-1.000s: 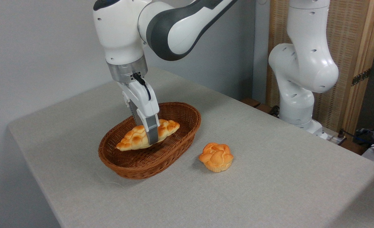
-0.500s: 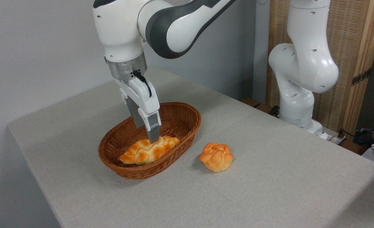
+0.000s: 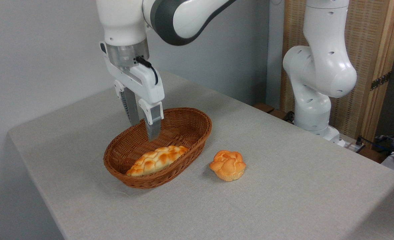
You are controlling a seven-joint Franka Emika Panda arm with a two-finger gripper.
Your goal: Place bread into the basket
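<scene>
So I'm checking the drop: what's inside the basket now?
The braided bread lies inside the basket, free of the open end effector above. The basket floor beneath the loaf is covered.

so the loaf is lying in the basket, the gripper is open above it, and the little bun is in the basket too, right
Not the bun: the camera view shows it on the table, right of the basket. The rest holds: the loaf lies in the basket, with the open gripper above it.

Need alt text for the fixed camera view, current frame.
A braided bread loaf lies inside an oval wicker basket on a grey table, with the robot's open gripper raised above it, holding nothing. A small round bun sits on the table right of the basket.
</scene>
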